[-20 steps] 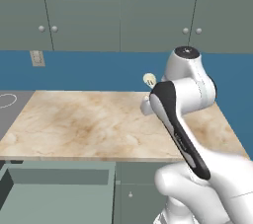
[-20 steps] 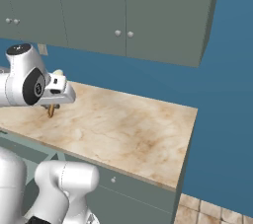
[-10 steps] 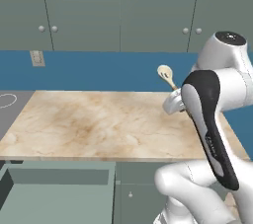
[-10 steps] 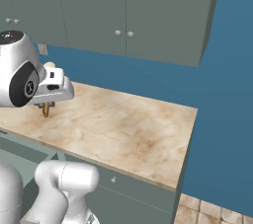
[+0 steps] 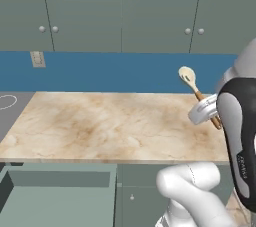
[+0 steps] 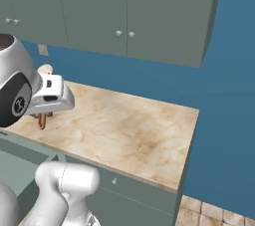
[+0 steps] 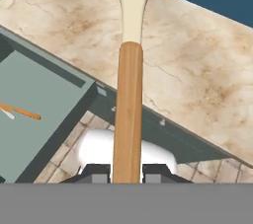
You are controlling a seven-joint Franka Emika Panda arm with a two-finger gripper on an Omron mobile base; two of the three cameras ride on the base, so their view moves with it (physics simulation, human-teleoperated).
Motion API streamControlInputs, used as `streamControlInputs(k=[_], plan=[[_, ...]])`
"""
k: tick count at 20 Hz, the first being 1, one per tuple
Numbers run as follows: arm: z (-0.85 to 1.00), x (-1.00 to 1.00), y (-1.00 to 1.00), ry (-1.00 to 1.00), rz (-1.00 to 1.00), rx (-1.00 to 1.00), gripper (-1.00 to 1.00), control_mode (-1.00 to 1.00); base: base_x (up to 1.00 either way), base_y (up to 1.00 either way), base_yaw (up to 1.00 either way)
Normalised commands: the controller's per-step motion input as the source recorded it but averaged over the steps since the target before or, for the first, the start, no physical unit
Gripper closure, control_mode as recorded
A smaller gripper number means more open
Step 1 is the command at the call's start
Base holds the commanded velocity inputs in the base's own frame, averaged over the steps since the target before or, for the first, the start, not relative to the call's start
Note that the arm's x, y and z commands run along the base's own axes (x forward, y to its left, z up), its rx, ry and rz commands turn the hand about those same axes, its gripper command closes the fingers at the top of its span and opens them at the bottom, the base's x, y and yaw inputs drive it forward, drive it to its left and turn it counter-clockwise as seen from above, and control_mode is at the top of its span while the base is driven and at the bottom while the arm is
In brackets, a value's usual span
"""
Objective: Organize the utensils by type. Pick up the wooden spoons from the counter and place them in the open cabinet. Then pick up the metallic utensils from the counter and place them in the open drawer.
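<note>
Gripper point(image 7: 126, 171) is clenched on the orange-brown handle of a wooden spoon point(image 7: 128, 114), its two dark fingertips point(image 7: 95, 172) pressing the handle's lower end from either side. Seen from the hand camera, the spoon runs straight out from the gripper, its pale cream neck and bowl reaching past the counter point(image 7: 197, 65) toward the blue wall. Below the counter's front edge the open drawer point(image 7: 34, 90) shows, with a thin orange-handled utensil point(image 7: 17, 111) lying inside it. In the left base view the gripper point(image 5: 212, 113) hangs above the counter point(image 5: 100, 126) near its right end, and the spoon point(image 5: 192, 83) slants up and to the left from it, bowl uppermost against the blue wall, clear of the counter. In the right base view the gripper point(image 6: 47, 108) sits over the counter's point(image 6: 129, 130) left part, with the handle end of the spoon point(image 6: 42, 120) poking out below it. Compared with half a second ago, the hand has swung farther toward the counter's right end and a little lower, and the spoon's bowl has travelled with it, with the grip unchanged.
</note>
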Motion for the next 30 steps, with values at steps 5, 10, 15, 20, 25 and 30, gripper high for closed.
streamControlInputs(k=[5,10,15,20,25,30], plan=[[0.07,-0.23,0.00,-0.11,0.00,0.04,1.00,-1.00,0.00,0.00,0.00],[0.08,-0.10,-0.04,0.00,0.00,0.04,1.00,-1.00,0.00,0.00,0.00],[0.00,0.00,0.00,0.00,0.00,0.00,1.00,-1.00,0.00,0.00,0.00],[0.00,0.00,0.00,0.00,0.00,0.00,1.00,-1.00,0.00,0.00,0.00],[-0.04,0.00,0.00,0.00,0.00,0.00,1.00,-1.00,0.00,0.00,0.00],[-0.07,0.00,0.00,0.00,0.00,-0.01,1.00,1.00,-0.04,0.00,0.00]])
